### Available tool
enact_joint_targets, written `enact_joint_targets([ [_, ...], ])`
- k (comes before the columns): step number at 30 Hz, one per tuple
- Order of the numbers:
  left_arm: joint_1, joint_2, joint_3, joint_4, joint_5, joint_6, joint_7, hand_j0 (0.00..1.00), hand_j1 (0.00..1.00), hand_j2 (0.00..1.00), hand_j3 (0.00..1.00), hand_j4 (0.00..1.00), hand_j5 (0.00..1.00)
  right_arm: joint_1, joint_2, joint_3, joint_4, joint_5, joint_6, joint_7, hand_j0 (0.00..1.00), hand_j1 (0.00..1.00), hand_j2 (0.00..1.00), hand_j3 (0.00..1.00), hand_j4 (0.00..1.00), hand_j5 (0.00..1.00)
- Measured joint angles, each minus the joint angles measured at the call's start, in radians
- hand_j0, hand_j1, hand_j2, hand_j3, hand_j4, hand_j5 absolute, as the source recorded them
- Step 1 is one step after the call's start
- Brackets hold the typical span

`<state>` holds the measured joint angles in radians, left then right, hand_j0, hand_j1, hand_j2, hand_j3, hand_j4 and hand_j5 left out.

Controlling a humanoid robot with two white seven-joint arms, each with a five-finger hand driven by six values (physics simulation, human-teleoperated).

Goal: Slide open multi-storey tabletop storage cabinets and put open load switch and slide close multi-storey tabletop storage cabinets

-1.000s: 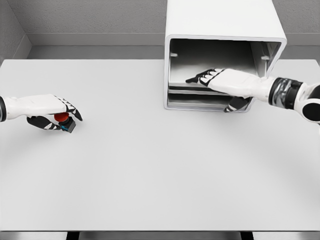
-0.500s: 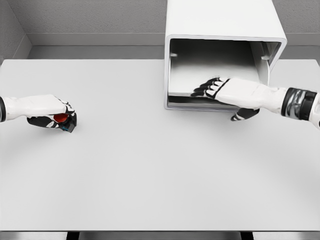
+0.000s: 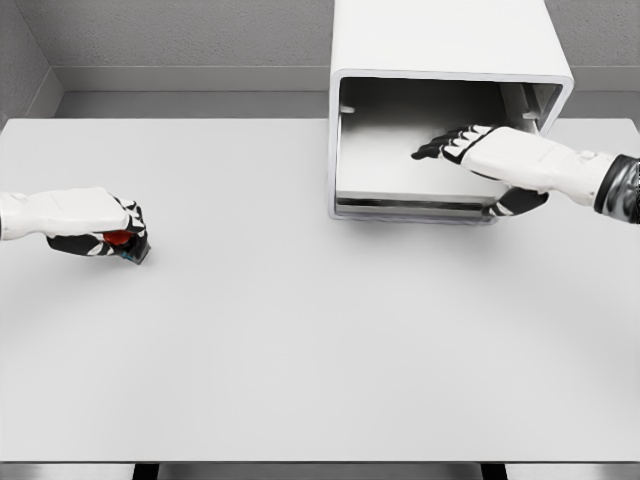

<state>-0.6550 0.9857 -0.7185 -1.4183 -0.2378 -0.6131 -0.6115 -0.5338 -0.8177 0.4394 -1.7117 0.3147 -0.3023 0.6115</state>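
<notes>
Your left hand [image 3: 95, 225], at the left edge of the frame, is clenched around the load switch [image 3: 125, 243], low over the desk [image 3: 300, 330]. Your right hand [image 3: 480, 150], fingers extended and holding nothing, reaches into the open cabinet [image 3: 440, 40] at upper right. Clear it from the opening, then carry the switch across level, well above the front lip, before lowering it inside.

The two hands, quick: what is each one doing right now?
Left hand: closed around the red load switch on the table.
Right hand: open, empty, reaching into the white cabinet.
</notes>
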Motion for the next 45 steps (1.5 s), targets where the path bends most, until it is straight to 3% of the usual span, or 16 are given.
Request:
enact_joint_targets([
  [7,0.000,0.026,0.002,-0.029,0.012,0.000,0.000,0.39,0.39,0.39,0.39,0.39,0.39,0.028,-0.011,0.045,-0.007,0.087,-0.018,-0.006,1.00,1.00,1.00,1.00,1.00,1.00],
  [15,0.000,0.054,-0.006,-0.071,0.041,0.000,0.000,0.39,0.39,0.39,0.39,0.39,0.39,0.078,-0.065,0.023,-0.041,0.044,-0.078,-0.022,1.00,1.00,1.00,1.00,1.00,1.00],
  [26,-0.009,0.130,-0.019,-0.176,0.149,-0.001,0.000,0.39,0.39,0.39,0.39,0.39,0.39,0.115,-0.089,-0.028,-0.046,0.036,-0.155,-0.013,1.00,1.00,1.00,1.00,1.00,1.00],
  [29,-0.028,0.152,-0.020,-0.196,0.182,-0.001,0.000,0.39,0.39,0.39,0.39,0.39,0.39,0.130,-0.092,-0.042,-0.046,0.032,-0.180,-0.018,1.00,1.00,1.00,1.00,1.00,1.00],
  [32,-0.083,0.158,-0.035,-0.206,0.219,0.000,0.000,0.39,0.39,0.39,0.39,0.39,0.39,0.137,-0.093,-0.056,-0.046,0.028,-0.205,-0.012,1.00,1.00,1.00,1.00,1.00,1.00],
  [42,-0.150,0.122,-0.058,-0.211,0.279,-0.001,0.000,0.39,0.39,0.39,0.39,0.39,0.39,0.138,-0.092,-0.143,-0.046,-0.051,-0.262,-0.001,1.00,1.00,1.00,1.00,1.00,1.00],
  [45,-0.172,0.104,-0.058,-0.212,0.296,-0.001,0.000,0.39,0.39,0.39,0.39,0.39,0.39,0.208,-0.117,-0.198,-0.046,-0.100,-0.294,0.000,1.00,1.00,1.00,1.00,1.00,1.00],
])
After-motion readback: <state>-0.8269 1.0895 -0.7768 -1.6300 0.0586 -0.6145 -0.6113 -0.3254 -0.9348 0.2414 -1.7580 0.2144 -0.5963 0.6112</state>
